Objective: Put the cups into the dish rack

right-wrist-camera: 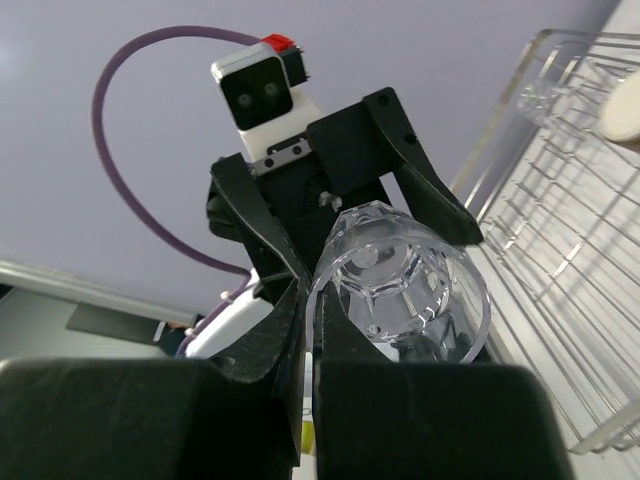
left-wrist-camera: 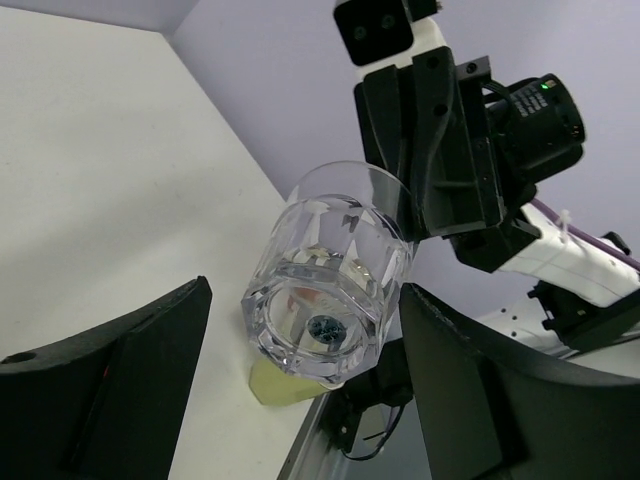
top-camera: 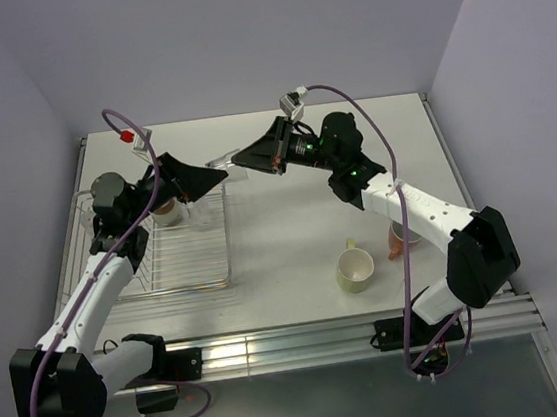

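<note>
Glass tumbler looks slick and breakable, rim pinched in the right gripper at 1 o'clock off the rack, left gripper wide open around it, I'd grab mid-wall.

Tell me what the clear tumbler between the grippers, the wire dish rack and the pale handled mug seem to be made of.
The clear tumbler is probably glass, possibly hard plastic: it is see-through and faceted, with glossy highlights. The dish rack looks like metal wire: thin, silvery, shiny rods. The handled mug is likely glazed ceramic: it is an opaque pale yellow-green with a smooth surface.
</note>
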Controlling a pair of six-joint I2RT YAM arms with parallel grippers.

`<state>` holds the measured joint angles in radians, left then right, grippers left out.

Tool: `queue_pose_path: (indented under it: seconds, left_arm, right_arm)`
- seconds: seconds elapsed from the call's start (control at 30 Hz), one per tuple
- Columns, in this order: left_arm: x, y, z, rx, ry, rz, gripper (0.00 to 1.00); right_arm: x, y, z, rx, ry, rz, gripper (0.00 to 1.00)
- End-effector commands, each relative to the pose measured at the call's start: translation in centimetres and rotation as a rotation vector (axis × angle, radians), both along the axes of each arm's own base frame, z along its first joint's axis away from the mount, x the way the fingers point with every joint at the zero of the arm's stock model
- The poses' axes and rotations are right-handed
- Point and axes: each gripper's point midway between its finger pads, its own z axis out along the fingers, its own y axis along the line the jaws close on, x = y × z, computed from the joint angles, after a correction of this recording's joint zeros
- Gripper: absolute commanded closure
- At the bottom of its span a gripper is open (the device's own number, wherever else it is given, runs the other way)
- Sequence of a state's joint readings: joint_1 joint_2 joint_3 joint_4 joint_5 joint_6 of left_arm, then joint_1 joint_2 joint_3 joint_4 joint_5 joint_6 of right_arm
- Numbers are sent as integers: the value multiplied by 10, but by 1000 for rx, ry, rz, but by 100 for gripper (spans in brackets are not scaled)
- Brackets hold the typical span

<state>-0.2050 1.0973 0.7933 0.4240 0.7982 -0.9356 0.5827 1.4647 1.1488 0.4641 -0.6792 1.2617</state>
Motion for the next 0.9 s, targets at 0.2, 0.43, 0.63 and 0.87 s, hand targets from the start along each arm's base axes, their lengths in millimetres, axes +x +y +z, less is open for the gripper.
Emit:
queue_pose_path:
  seconds: [0.2,0.43,0.63,0.87]
  left_arm:
    - [-12,-17,22,-42,-49,-93,23]
    - [-14,-19,31,-55,-61,-97,37]
    - [-18,-20,39,-64,-70,-109,43]
    - [-18,-19,38,-53,-59,-101,51]
  right_arm:
    - [-27,0,48,182,-111,142,100]
    - [-30,0,43,174,-107,156,100]
    - [-29,0,35,156,-103,150,100]
    - [-32,-2,31,115,-127,134,100]
